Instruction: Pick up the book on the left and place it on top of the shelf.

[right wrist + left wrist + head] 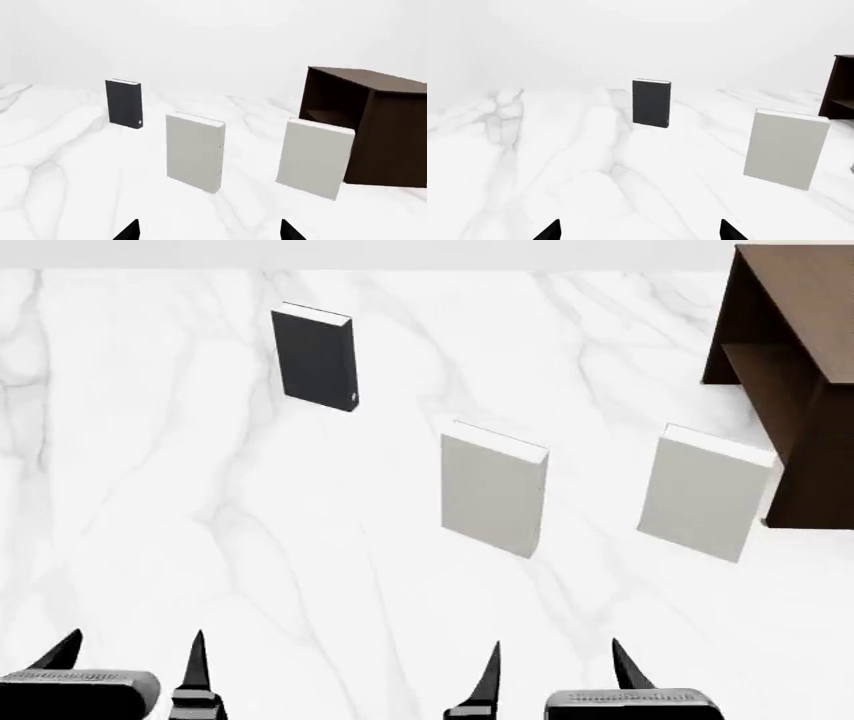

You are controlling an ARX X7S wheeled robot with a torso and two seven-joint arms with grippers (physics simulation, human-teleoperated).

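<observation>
The black book (316,358) with white page edges and a small white mark at one corner stands upright on the white marble table (200,500) at the far left. It also shows in the left wrist view (651,103) and the right wrist view (124,103). The dark brown shelf (787,370) stands at the far right, also in the right wrist view (367,125). My left gripper (131,665) is open and empty near the table's front left, far from the book. My right gripper (558,670) is open and empty at the front middle.
Two pale grey-white books stand upright: one in the middle (493,489), one (703,491) right beside the shelf. The middle one shows in the left wrist view (785,148). Both show in the right wrist view, the middle one (194,151) and the right one (314,157).
</observation>
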